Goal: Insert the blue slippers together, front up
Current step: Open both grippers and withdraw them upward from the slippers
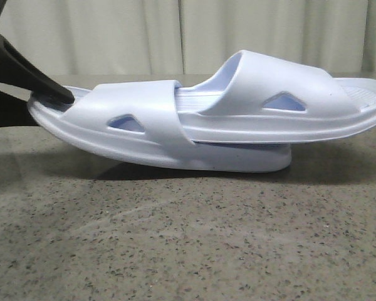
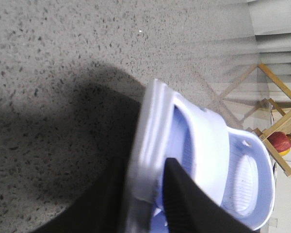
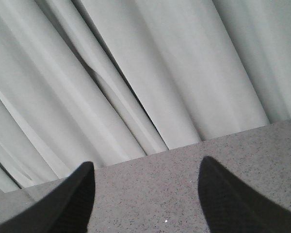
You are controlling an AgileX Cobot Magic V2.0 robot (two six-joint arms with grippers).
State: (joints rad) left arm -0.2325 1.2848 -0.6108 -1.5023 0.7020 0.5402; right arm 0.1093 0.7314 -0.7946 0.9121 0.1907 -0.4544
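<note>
**Slippers nested, left claw on the toe**

The blue slippers (image 1: 207, 119) lie on the speckled table (image 1: 175, 238), one pushed under the strap of the other, so they overlap lengthwise. The lower one rests tilted, its left end raised. There the left gripper (image 1: 47, 94) pinches that slipper's rim, one finger (image 2: 184, 204) on the footbed. The right gripper (image 3: 145, 194) hangs empty, fingers spread wide, facing the pale curtain (image 3: 136, 73).
</note>
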